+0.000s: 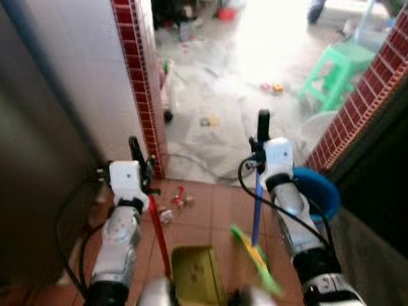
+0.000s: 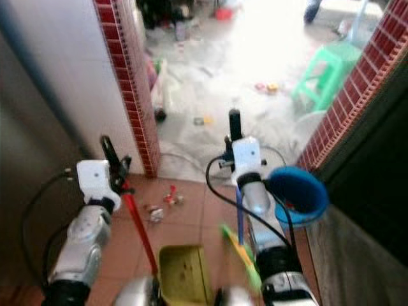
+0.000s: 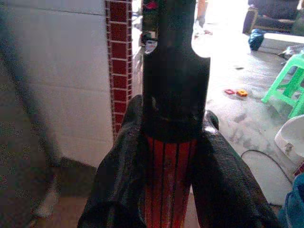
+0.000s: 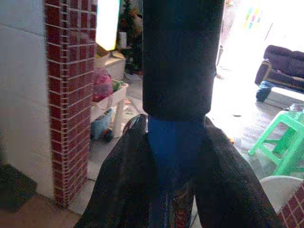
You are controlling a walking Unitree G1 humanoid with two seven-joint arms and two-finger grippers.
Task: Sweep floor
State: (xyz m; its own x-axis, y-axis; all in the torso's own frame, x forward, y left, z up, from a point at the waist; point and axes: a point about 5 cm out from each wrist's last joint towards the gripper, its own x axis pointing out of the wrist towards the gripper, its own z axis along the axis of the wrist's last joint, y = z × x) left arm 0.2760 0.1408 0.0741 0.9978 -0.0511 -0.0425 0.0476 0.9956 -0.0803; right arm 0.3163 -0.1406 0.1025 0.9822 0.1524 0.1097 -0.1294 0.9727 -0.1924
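My left gripper (image 1: 136,157) is shut on the red handle (image 1: 159,234) of a yellow-green dustpan (image 1: 194,274), which rests on the terracotta tiles close in front of me. In the left wrist view the black fingers (image 3: 118,180) clamp the red handle (image 3: 168,183) just under its black grip. My right gripper (image 1: 261,139) is shut on the blue handle (image 1: 256,213) of a broom with a green head (image 1: 256,256) beside the dustpan. The fingers (image 4: 228,180) hug that blue handle (image 4: 175,152). Small red and white litter (image 1: 175,201) lies on the tiles ahead of the dustpan.
A red-brick-edged white wall (image 1: 137,76) stands on the left, and another brick wall (image 1: 366,95) on the right. A blue bucket (image 1: 319,188) sits by my right arm, a white basin (image 1: 315,131) beyond it. Farther out are a green stool (image 1: 338,70), a floor cable (image 1: 197,162) and scattered bits (image 1: 209,121).
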